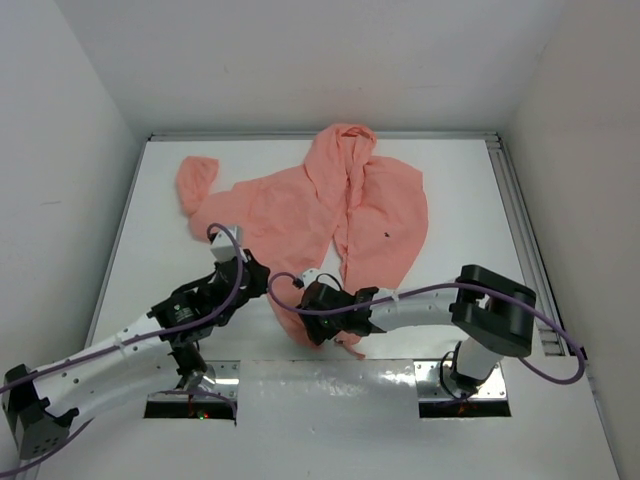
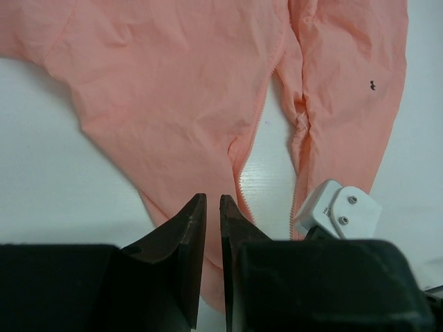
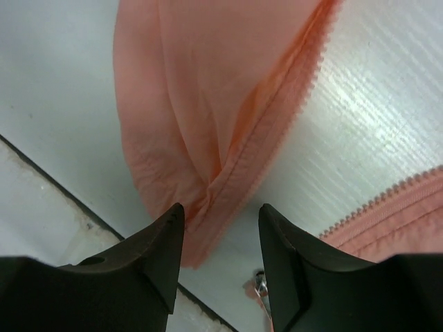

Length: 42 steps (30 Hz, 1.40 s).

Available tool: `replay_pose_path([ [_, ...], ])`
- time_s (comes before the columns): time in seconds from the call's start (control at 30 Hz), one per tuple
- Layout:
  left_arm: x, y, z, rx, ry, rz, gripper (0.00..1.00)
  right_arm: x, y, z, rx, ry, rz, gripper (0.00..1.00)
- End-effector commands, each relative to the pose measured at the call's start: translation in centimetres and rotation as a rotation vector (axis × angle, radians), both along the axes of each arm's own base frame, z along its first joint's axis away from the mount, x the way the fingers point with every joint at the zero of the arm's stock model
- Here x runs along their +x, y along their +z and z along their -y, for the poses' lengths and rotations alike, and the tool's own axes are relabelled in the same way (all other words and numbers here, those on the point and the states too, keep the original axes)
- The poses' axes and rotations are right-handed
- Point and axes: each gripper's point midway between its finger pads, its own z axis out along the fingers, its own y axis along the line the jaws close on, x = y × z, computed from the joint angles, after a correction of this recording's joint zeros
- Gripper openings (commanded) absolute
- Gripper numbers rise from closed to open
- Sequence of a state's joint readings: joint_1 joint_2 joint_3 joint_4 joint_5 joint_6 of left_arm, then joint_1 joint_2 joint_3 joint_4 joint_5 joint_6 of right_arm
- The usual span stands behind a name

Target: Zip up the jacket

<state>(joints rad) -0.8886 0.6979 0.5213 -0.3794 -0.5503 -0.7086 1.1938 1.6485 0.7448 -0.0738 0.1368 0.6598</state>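
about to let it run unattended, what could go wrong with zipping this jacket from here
The jacket front lies open, its zipper rows apart over bare table, so they may not mate. The right gripper is open at the thin bunched hem and could pinch fabric instead. The left gripper, nearly shut, holds nothing.

The jacket (image 1: 300, 205) under me is thin matt cloth, finely creased, with a ribbed zipper tape (image 3: 277, 124) of the same salmon weave. My fingers (image 3: 163, 249) are matt black plastic. The table (image 3: 374, 104) looks smooth and white with a faint sheen.
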Motion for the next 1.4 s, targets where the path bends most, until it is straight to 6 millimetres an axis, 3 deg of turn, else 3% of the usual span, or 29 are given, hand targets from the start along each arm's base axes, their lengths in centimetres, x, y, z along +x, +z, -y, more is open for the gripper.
replay_pose_path([
  [0.0,0.3,1.3,-0.9,-0.021,0.046,0.034,0.13,0.9,-0.4,-0.6,-0.001,-0.036,0.040,0.47],
  [0.17,-0.1,1.3,-1.8,-0.044,0.073,0.048,0.14,1.1,-1.4,-0.1,-0.036,-0.054,0.082,0.43],
  [0.27,-0.6,0.7,-1.7,-0.042,0.055,0.021,0.15,1.1,-1.8,0.2,-0.018,-0.073,0.091,0.27],
  [0.3,-0.7,0.2,-1.7,-0.037,0.051,0.010,0.15,1.3,-1.4,0.0,0.009,-0.090,0.102,0.15],
  [0.33,-0.8,0.0,-1.7,-0.037,0.050,0.005,0.16,1.2,-1.7,0.4,0.008,-0.096,0.102,0.09],
  [0.43,-1.1,-0.2,-0.9,-0.047,0.009,-0.017,0.17,1.1,-1.1,0.0,0.061,-0.108,0.098,0.00],
  [0.5,-1.4,-0.6,0.1,-0.066,-0.042,-0.024,0.19,0.9,-0.8,-0.3,0.104,-0.109,0.091,0.00],
  [0.6,-2.0,-1.0,1.5,-0.100,-0.115,-0.039,0.20,1.2,1.3,-1.0,0.241,-0.152,0.113,0.00],
  [0.67,-2.5,-0.8,2.7,-0.137,-0.180,-0.039,0.21,2.3,4.7,-2.2,0.384,-0.183,0.175,0.00],
  [0.73,-2.9,-1.5,3.2,-0.152,-0.216,-0.042,0.24,3.0,7.1,-2.2,0.464,-0.198,0.235,0.00],
  [0.87,-3.9,0.4,5.4,-0.246,-0.341,-0.003,0.35,4.7,11.6,-2.8,0.617,-0.202,0.384,0.00],
  [0.97,-4.5,1.2,6.7,-0.290,-0.418,0.015,0.46,5.1,13.5,-3.0,0.661,-0.185,0.443,0.00],
  [1.1,-5.1,1.1,7.8,-0.304,-0.481,-0.001,0.52,5.2,15.1,-3.0,0.735,-0.173,0.495,0.00],
  [1.37,-5.1,0.0,7.3,-0.302,-0.455,-0.020,0.36,5.0,15.9,-2.3,0.741,-0.129,0.544,0.00],
])
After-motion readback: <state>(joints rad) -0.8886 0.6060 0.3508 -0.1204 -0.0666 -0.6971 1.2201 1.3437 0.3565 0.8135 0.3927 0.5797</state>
